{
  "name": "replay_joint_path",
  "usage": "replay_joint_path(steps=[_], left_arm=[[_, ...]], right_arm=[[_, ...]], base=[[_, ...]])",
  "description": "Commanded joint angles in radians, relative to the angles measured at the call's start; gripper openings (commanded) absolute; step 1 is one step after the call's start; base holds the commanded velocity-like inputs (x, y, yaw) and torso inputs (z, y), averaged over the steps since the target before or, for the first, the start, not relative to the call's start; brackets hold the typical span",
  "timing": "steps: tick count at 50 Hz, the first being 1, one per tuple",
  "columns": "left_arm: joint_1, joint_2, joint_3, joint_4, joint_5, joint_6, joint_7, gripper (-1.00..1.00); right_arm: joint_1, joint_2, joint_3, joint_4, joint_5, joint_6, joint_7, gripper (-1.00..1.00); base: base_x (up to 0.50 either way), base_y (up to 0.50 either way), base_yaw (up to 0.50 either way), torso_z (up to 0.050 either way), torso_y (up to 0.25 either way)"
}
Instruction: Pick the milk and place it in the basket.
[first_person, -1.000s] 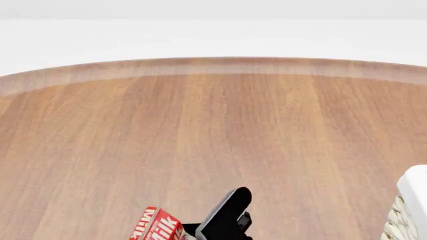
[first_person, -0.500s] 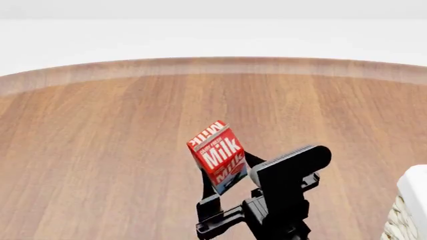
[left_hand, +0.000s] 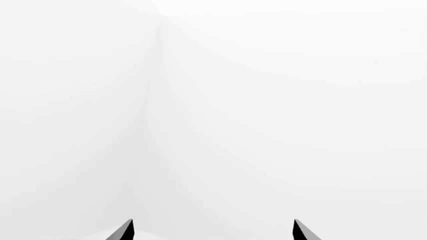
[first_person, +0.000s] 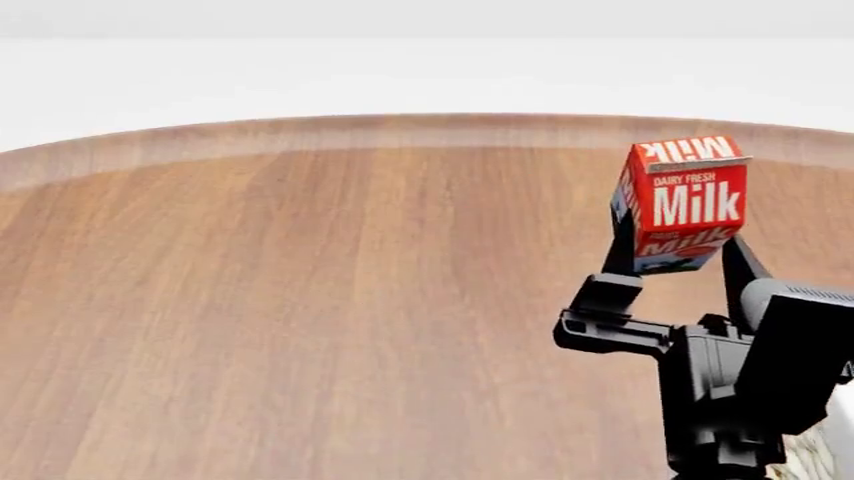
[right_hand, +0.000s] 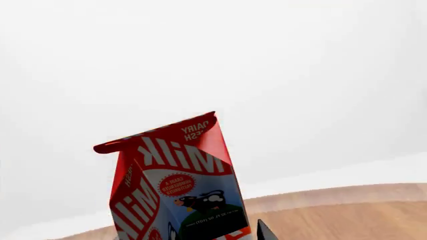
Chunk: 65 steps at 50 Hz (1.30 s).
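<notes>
The milk (first_person: 681, 198), a red-topped carton with white "Milk" lettering, hangs upright high above the wooden table at the right of the head view. My right gripper (first_person: 678, 262) is shut on its lower sides, one black finger on each flank. The right wrist view shows the milk (right_hand: 175, 186) close up with its cow picture, and one fingertip (right_hand: 265, 233) beside it. Only a sliver of the basket (first_person: 809, 464) shows at the bottom right corner, mostly hidden behind my right arm. My left gripper (left_hand: 213, 231) is open against blank white, with nothing between its tips.
The round wooden table (first_person: 307, 300) fills the head view, and its far curved edge (first_person: 400, 130) meets a white floor. No other objects show on it.
My right arm has carried the milk up and to the right, from the bottom centre of the head view to the upper right. The carton now stands upright.
</notes>
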<state>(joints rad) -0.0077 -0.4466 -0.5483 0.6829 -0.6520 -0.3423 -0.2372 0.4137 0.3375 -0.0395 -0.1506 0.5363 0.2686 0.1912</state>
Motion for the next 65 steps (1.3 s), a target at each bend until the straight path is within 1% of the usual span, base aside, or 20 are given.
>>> replay_joint_path(steps=[1, 17, 18, 20, 21, 25, 28, 31, 32, 35, 36, 38, 41, 45, 49, 53, 55, 56, 58, 65], left_arm=[[0.006, 0.019, -0.012, -0.008, 0.038, 0.025, 0.021, 1.0], [0.006, 0.019, -0.012, -0.008, 0.038, 0.025, 0.021, 1.0], [0.005, 0.019, -0.011, -0.01, 0.038, 0.025, 0.021, 1.0], [0.006, 0.02, -0.009, -0.011, 0.041, 0.026, 0.021, 1.0], [0.006, 0.02, -0.009, -0.01, 0.04, 0.026, 0.021, 1.0], [0.007, 0.017, -0.012, -0.008, 0.037, 0.025, 0.019, 1.0], [0.009, 0.016, -0.014, -0.006, 0.037, 0.025, 0.017, 1.0], [0.01, 0.016, -0.014, -0.004, 0.036, 0.024, 0.016, 1.0], [0.01, 0.015, -0.013, -0.004, 0.037, 0.024, 0.016, 1.0], [0.011, 0.014, -0.015, -0.003, 0.035, 0.023, 0.015, 1.0], [0.011, 0.013, -0.017, -0.003, 0.033, 0.023, 0.014, 1.0], [0.01, 0.013, -0.016, -0.004, 0.033, 0.023, 0.013, 1.0], [0.01, 0.013, -0.014, -0.003, 0.034, 0.024, 0.013, 1.0], [0.01, 0.013, -0.014, -0.004, 0.033, 0.024, 0.013, 1.0], [0.01, 0.012, -0.013, -0.004, 0.033, 0.025, 0.013, 1.0], [0.011, 0.011, -0.012, -0.004, 0.032, 0.025, 0.013, 1.0], [0.011, 0.011, -0.012, -0.003, 0.032, 0.025, 0.013, 1.0], [0.012, 0.01, -0.012, -0.002, 0.032, 0.025, 0.012, 1.0], [0.012, 0.01, -0.012, -0.002, 0.031, 0.025, 0.013, 1.0], [0.013, 0.008, -0.014, 0.0, 0.029, 0.027, 0.013, 1.0]], right_arm=[[0.004, -0.067, 0.053, 0.093, -0.085, -0.152, -0.026, -1.0], [0.004, -0.064, 0.049, 0.094, -0.081, -0.154, -0.023, -1.0], [0.034, -0.021, 0.062, 0.033, -0.045, -0.081, -0.014, -1.0], [0.061, 0.021, 0.067, -0.018, -0.031, -0.027, -0.007, -1.0], [0.099, 0.076, 0.101, -0.087, 0.041, 0.076, 0.011, -1.0], [0.175, 0.212, 0.164, -0.184, 0.167, 0.251, 0.014, -1.0], [0.202, 0.374, 0.193, -0.259, 0.227, 0.34, -0.06, -1.0], [0.221, 0.433, 0.244, -0.284, 0.288, 0.389, -0.067, -1.0], [0.242, 0.481, 0.283, -0.291, 0.346, 0.434, -0.074, -1.0], [0.25, 0.542, 0.311, -0.301, 0.383, 0.461, -0.112, -1.0], [0.258, 0.588, 0.333, -0.305, 0.388, 0.474, -0.126, -1.0], [0.264, 0.618, 0.364, -0.299, 0.446, 0.503, -0.154, -1.0], [0.269, 0.688, 0.385, -0.282, 0.442, 0.517, -0.195, -1.0], [0.292, 0.744, 0.417, -0.238, 0.485, 0.549, -0.236, -1.0], [0.312, 0.807, 0.398, -0.185, 0.487, 0.57, -0.291, -1.0], [0.352, 0.843, 0.327, -0.132, 0.46, 0.572, -0.323, -1.0], [0.372, 0.847, 0.303, -0.11, 0.455, 0.569, -0.337, -1.0], [0.398, 0.858, 0.256, -0.083, 0.431, 0.574, -0.342, -1.0], [0.42, 0.863, 0.219, -0.064, 0.411, 0.573, -0.35, -1.0], [0.53, 0.852, 0.082, 0.025, 0.344, 0.583, -0.388, -1.0]], base=[[0.0, 0.0, 0.0, 0.0, 0.0], [0.0, 0.0, 0.0, 0.0, 0.002], [0.0, 0.0, 0.0, 0.0, 0.0], [0.0, 0.0, 0.0, 0.0, 0.0], [0.0, 0.0, 0.0, 0.0, 0.01], [0.0, 0.0, 0.0, 0.0, 0.0], [0.0, 0.0, 0.0, 0.0, 0.003], [0.0, 0.0, 0.0, 0.0, 0.0], [0.0, 0.0, 0.0, 0.0, 0.01], [0.0, 0.0, 0.0, 0.007, 0.0], [0.0, 0.0, 0.0, 0.0, 0.0], [0.0, 0.0, 0.0, 0.0, 0.0], [0.0, 0.0, 0.0, 0.0, 0.003], [0.0, 0.0, 0.0, 0.0, 0.0], [0.0, 0.0, 0.0, 0.0, 0.0], [0.0, 0.0, 0.0, 0.0, 0.003], [0.0, 0.0, 0.0, 0.0, 0.0], [0.0, 0.0, 0.0, 0.0, 0.0], [0.0, 0.0, 0.0, 0.0, 0.0], [0.0, 0.0, 0.0, 0.0, 0.001]])
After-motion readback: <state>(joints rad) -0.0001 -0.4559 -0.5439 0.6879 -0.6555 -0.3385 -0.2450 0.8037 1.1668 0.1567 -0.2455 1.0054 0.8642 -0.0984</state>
